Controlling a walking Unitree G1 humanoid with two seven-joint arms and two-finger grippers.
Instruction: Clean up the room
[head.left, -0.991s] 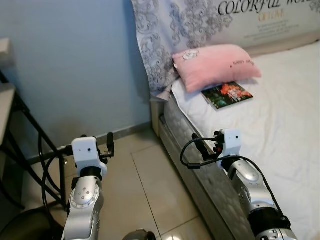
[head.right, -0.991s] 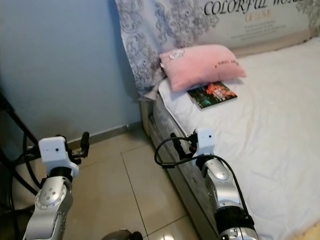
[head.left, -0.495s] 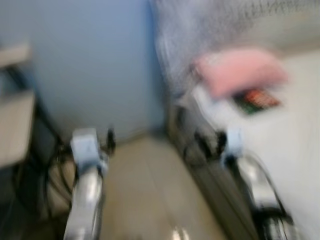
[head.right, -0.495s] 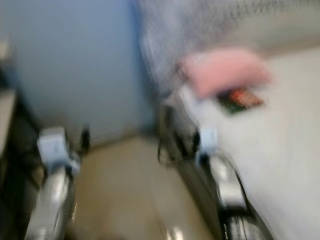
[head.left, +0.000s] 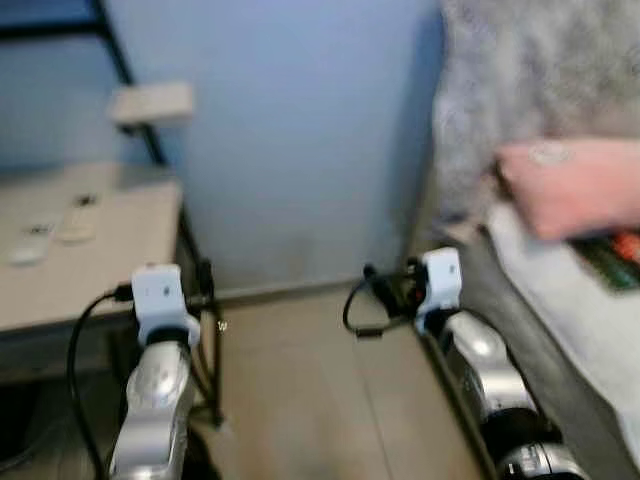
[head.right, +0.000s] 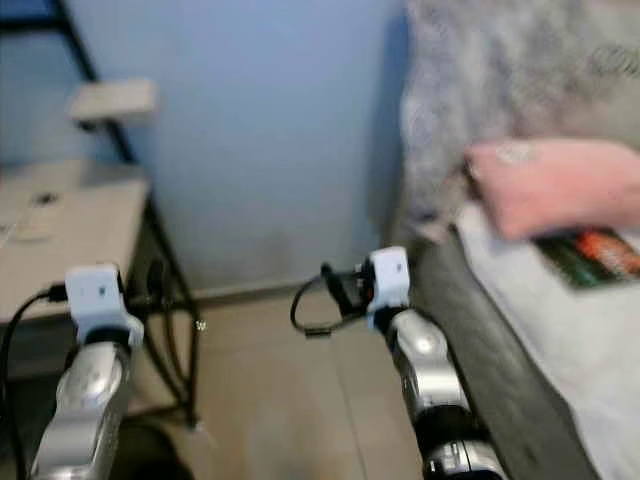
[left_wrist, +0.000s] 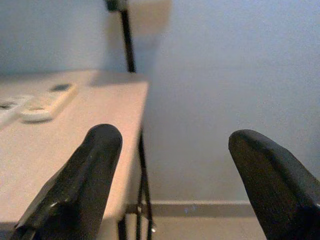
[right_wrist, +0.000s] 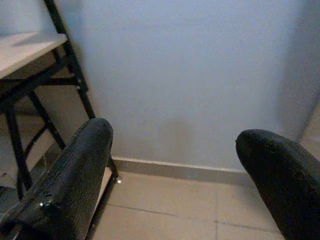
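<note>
Blue wall (head.left: 300, 150) forms the backdrop, with beige floor tiles (head.left: 300, 400) below it. I hold both arms raised ahead of me, each carrying nothing. Left gripper (left_wrist: 175, 165): my fingers (left_wrist: 85, 185) are spread wide apart, just beside the near corner of the tabletop (left_wrist: 75, 130). Right gripper (right_wrist: 175, 175): my fingers (right_wrist: 75, 175) are likewise spread wide apart, above the floor tiles, facing the wall and its skirting. Two white remote controls (left_wrist: 47, 102) lie flat on the tabletop, well beyond my left fingers. Black metal frame (right_wrist: 65, 55) supports the tabletop and a small upper shelf (head.left: 150, 100). To my right stands the bed (head.right: 600, 340); a pink pillow (head.right: 560, 185) lies at its head, and a dark book (head.right: 590, 255) lies flat just in front of the pillow.
</note>
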